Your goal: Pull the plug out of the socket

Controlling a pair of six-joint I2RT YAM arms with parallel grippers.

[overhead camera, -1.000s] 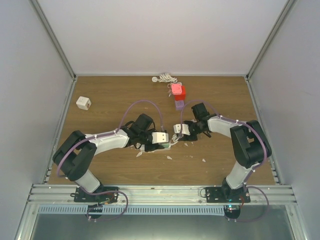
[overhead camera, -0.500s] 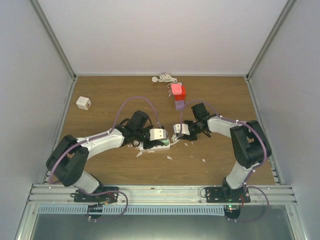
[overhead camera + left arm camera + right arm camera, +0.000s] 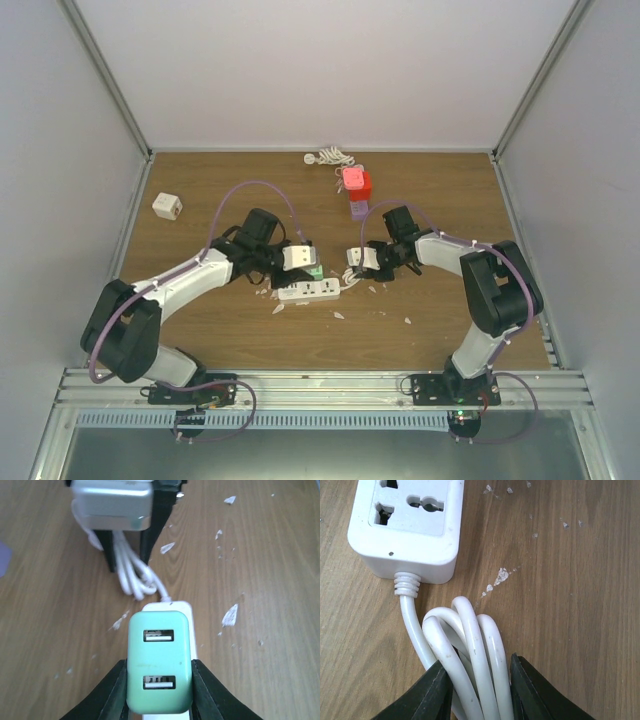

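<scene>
A mint-green USB plug (image 3: 159,667) sits between my left gripper's (image 3: 159,680) black fingers, its two ports facing the camera. In the top view the left gripper (image 3: 305,262) holds the plug (image 3: 314,270) just beyond the far edge of the white socket strip (image 3: 308,291), which lies flat on the table with its sockets showing. The strip's end (image 3: 168,607) shows behind the plug. My right gripper (image 3: 477,672) is shut on the strip's coiled white cord (image 3: 480,645), right of the strip's end (image 3: 405,525). It also shows in the top view (image 3: 360,262).
A white cube adapter (image 3: 167,206) lies at the far left. A pink-red block (image 3: 355,183) and a purple block (image 3: 359,209) stand behind the right gripper. A loose white cable (image 3: 328,157) lies at the back wall. White flecks (image 3: 338,315) dot the wood.
My left gripper has drawn back to the left and away with the green plug. The strip's sockets, covered before, now show. The right arm has not moved.
</scene>
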